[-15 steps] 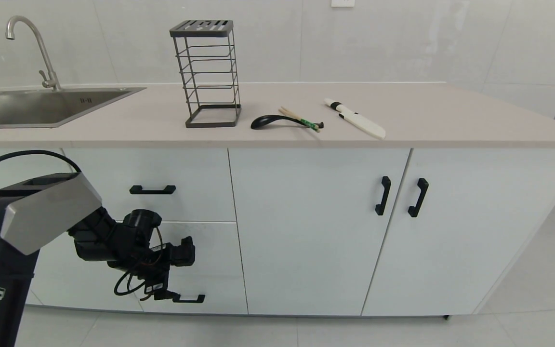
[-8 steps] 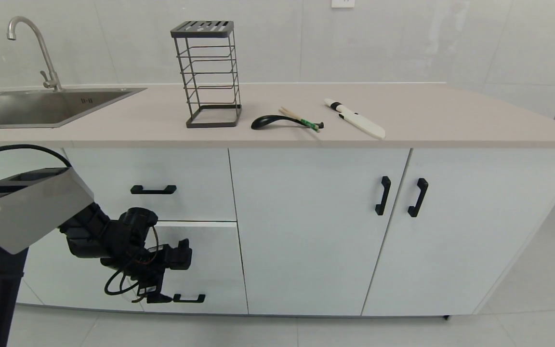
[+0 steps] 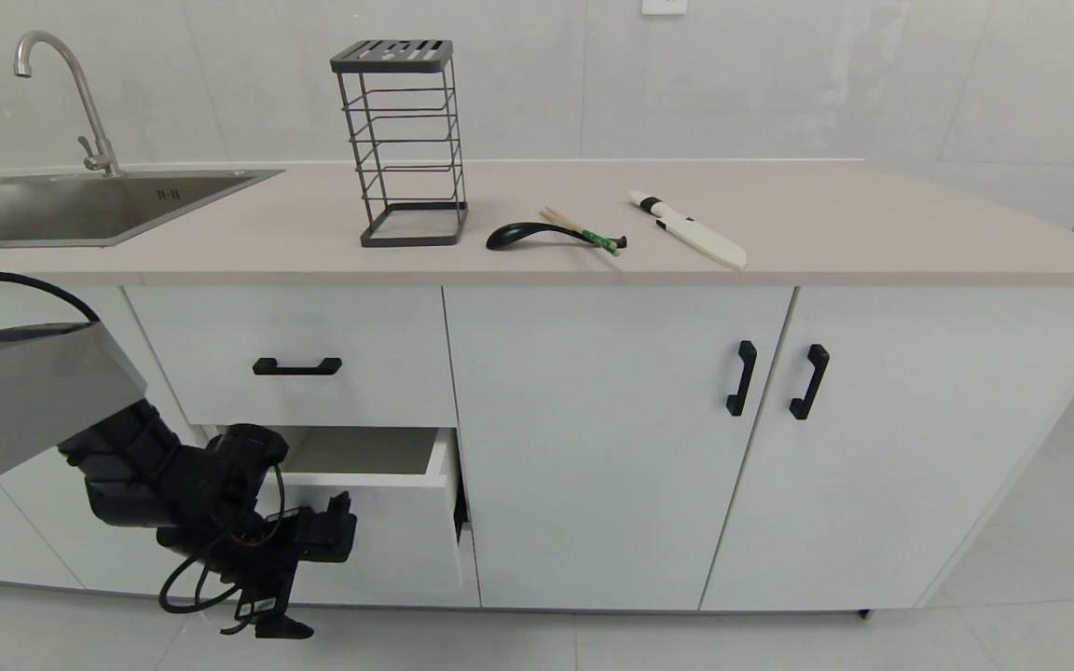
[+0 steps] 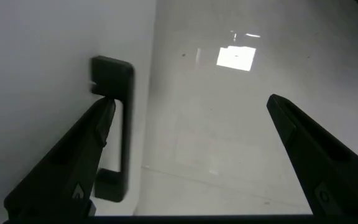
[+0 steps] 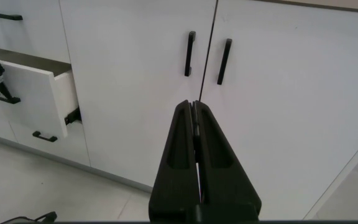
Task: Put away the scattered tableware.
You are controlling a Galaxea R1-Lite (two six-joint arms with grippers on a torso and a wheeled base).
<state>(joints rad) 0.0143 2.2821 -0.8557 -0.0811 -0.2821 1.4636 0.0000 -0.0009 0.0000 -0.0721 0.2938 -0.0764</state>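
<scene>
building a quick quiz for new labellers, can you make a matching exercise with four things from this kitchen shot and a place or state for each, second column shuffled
Things:
1. spoon
2. knife
3. wire rack
4. lower drawer

Places or states:
a. standing upright, nearest the sink
b. partway open
c. lying beside the chopsticks
d. white, farthest toward the right end of the counter

Pairs: 1-c, 2-d, 3-a, 4-b

A kitchen: sink (image 3: 80,210), faucet (image 3: 88,116), countertop (image 3: 826,224) and white cabinets (image 3: 593,447).
</scene>
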